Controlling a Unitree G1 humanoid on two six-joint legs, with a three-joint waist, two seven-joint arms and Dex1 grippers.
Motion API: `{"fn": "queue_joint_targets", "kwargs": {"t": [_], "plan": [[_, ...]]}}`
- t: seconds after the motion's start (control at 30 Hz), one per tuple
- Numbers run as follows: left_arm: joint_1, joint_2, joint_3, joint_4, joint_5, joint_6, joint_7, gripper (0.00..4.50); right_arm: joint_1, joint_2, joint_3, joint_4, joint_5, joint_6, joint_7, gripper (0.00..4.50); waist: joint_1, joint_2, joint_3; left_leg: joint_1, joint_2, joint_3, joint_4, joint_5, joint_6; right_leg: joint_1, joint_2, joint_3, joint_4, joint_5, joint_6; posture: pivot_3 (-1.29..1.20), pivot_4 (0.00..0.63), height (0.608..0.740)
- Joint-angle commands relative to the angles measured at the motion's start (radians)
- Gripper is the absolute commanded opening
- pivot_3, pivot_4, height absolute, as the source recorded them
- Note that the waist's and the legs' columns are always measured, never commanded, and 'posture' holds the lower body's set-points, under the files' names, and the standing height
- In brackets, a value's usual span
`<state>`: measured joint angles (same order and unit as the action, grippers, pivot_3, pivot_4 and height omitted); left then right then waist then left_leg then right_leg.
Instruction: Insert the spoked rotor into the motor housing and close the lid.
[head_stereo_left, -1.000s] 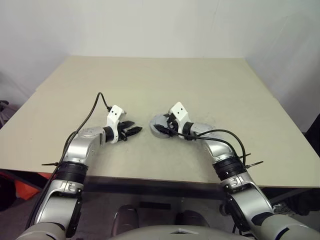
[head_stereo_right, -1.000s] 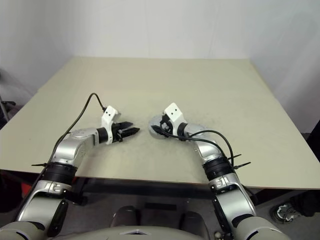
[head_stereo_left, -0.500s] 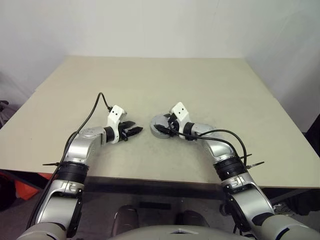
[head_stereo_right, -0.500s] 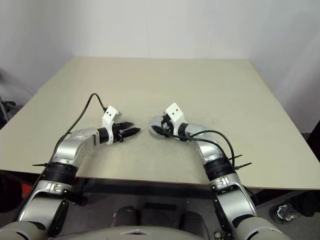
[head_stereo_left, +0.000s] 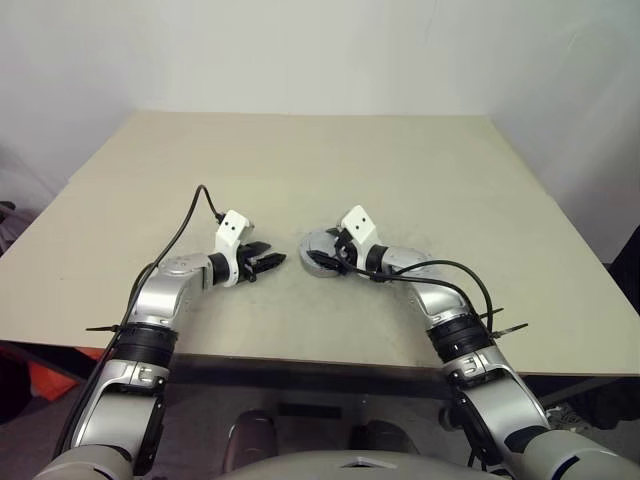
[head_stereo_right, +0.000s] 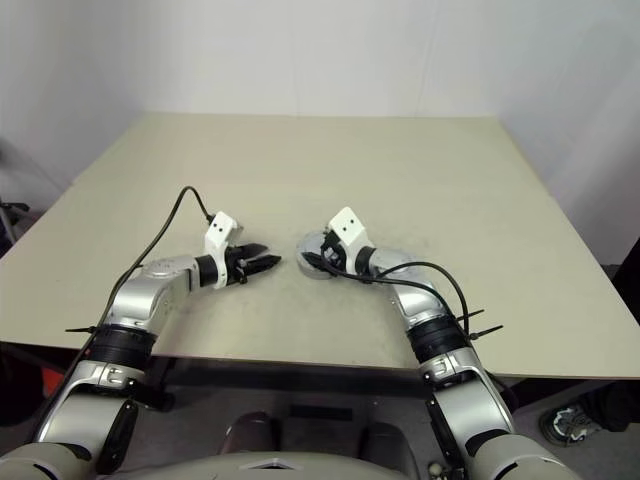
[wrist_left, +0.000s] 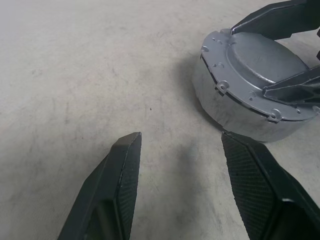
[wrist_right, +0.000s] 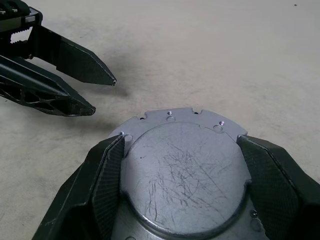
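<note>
- Left gripper (wrist_left: 177, 165): near the front of the table (head_stereo_left: 300, 170), fingers parted with nothing between them, tips just above the bare surface and pointing toward the motor housing (wrist_left: 235, 107); a short gap separates the tips from it.
- Motor housing: sits on the table just beyond and to the right of the left gripper, near the table's front centre.
- Lid (wrist_right: 185, 170): lies flat on top of the housing, its notched edge lined up with the rim, scratched raised centre facing up.
- Right gripper (wrist_right: 182, 200): fingers spread wide, one on each side of the lid, flanking the raised centre; whether they press on it cannot be told.
</note>
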<state>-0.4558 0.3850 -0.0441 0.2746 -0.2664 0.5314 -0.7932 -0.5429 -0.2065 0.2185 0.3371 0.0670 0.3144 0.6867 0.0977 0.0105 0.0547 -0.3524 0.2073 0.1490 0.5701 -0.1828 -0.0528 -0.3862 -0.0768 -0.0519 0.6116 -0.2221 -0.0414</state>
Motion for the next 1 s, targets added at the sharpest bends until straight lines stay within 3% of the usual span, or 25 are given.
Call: {"fn": "queue_joint_targets", "kwargs": {"t": [0.03,0.33,1.0], "plan": [[-0.011,0.005,0.012,-0.033,-0.008,-0.010,0.001,2.75,-0.008,-0.001,-0.019,-0.039,0.016,-0.020,0.006,3.15,0.000,0.000,0.000,0.000,0.000,0.000,0.000,0.000,0.000,0.000,0.000,0.000,0.000,0.000,0.000,0.00,0.000,0.740],[-0.009,0.007,0.010,-0.033,-0.006,-0.012,-0.001,2.75,-0.014,0.013,-0.054,-0.105,0.075,-0.006,0.019,3.15,-0.002,0.000,0.000,-0.005,0.000,0.000,-0.001,0.000,0.000,-0.005,0.001,0.000,0.000,0.000,0.000,0.00,0.000,0.740],[-0.010,0.008,0.008,-0.033,-0.003,-0.015,0.000,2.75,0.001,-0.015,-0.009,-0.042,0.005,-0.040,0.009,3.15,-0.002,0.000,0.000,-0.012,0.000,0.000,0.001,0.000,0.000,-0.010,0.001,0.000,0.000,0.000,0.000,0.00,0.000,0.740]]}}
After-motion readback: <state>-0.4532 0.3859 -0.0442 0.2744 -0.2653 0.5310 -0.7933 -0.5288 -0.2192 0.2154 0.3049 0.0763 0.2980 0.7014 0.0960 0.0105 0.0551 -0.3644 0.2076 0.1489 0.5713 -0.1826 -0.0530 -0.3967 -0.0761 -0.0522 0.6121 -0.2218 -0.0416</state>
